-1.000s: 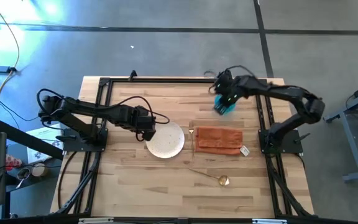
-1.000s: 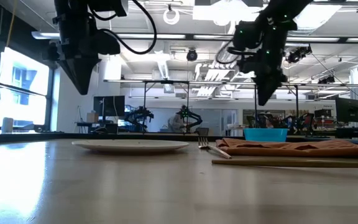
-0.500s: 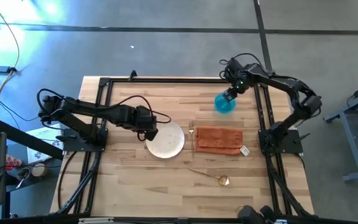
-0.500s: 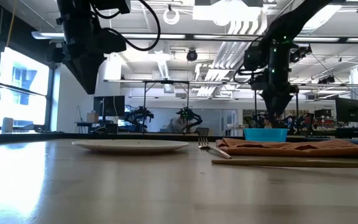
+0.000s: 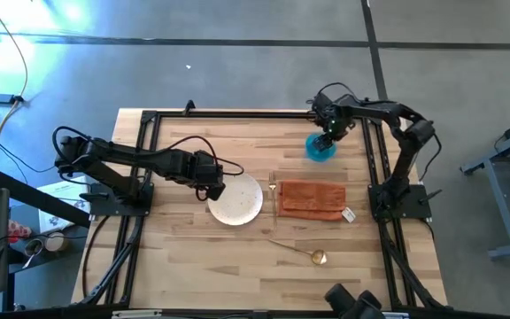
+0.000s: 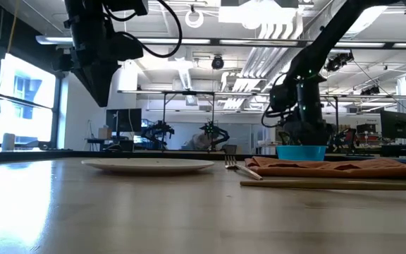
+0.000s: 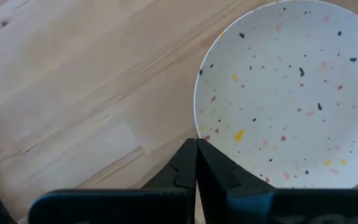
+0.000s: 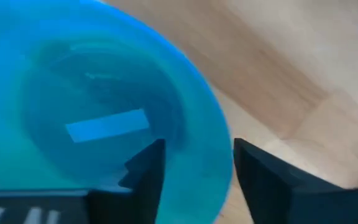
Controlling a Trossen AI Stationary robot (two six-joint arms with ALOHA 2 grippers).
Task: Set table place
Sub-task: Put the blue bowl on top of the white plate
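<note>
Wooden planks make up the worktop (image 5: 237,257), and a black rail runs around it. Behind it, in the low view, is a big room with bright ceiling lights and more robot arms far off.

Near the left side, the left hand (image 5: 212,188) hangs well above the worktop, right beside the left rim of the speckled plate (image 5: 237,200). Its two fingers (image 7: 196,163) are pressed together and hold nothing. The plate sits about in the middle of the worktop.

Next comes the gold fork (image 5: 273,193), lying between the plate and the rust-orange napkin (image 5: 312,199). The gold spoon (image 5: 301,252) lies closer to the front edge, apart from the others.

Toward the far right corner is the blue bowl (image 5: 320,148). The right hand (image 5: 329,139) is down at it, with its fingers (image 8: 146,169) spread on both sides of the bowl's rim, one inside and one outside. They do not look squeezed onto it.

What could go wrong? If the right hand lifts before it pinches the rim well, the bowl could slip and drop. A thin rim held on one side can also let the bowl tip or swing. If the hand pushes sideways, the bowl may slide toward the rail. Carried too low, it could bump the napkin or knock the fork crooked.
</note>
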